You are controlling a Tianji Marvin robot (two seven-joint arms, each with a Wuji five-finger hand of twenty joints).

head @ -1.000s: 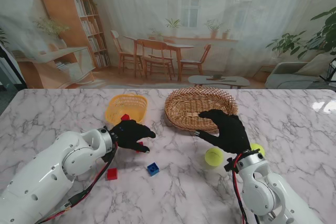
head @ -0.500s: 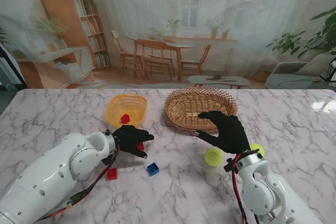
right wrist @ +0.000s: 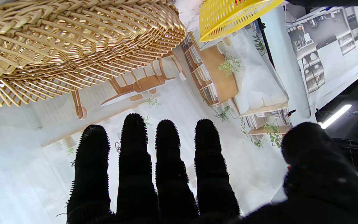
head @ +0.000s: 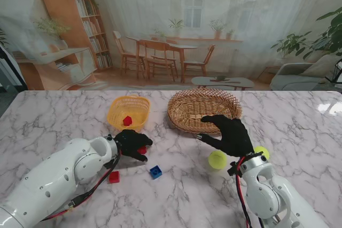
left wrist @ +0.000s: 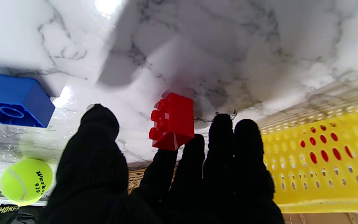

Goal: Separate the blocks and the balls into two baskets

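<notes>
My left hand (head: 132, 142) hovers low over a red block (head: 142, 150) on the marble and is open, with the fingers curled. In the left wrist view that red block (left wrist: 174, 121) lies between the thumb and the fingertips (left wrist: 222, 130), and a gap remains on the thumb side. A second red block (head: 127, 120) lies in the yellow basket (head: 128, 105). A third red block (head: 114, 177) and a blue block (head: 155, 172) lie nearer to me. My right hand (head: 227, 134) is open and holds nothing, at the near rim of the wicker basket (head: 203, 111). Two tennis balls (head: 217, 159) (head: 261, 152) lie beside it.
The yellow basket and the wicker basket stand side by side at the far edge of the marble table (head: 299, 126). The left wrist view also holds the blue block (left wrist: 14, 101), a tennis ball (left wrist: 26, 180) and the yellow basket's wall (left wrist: 322, 161).
My left hand has come down over the red block on the table. The right hand has barely shifted.
</notes>
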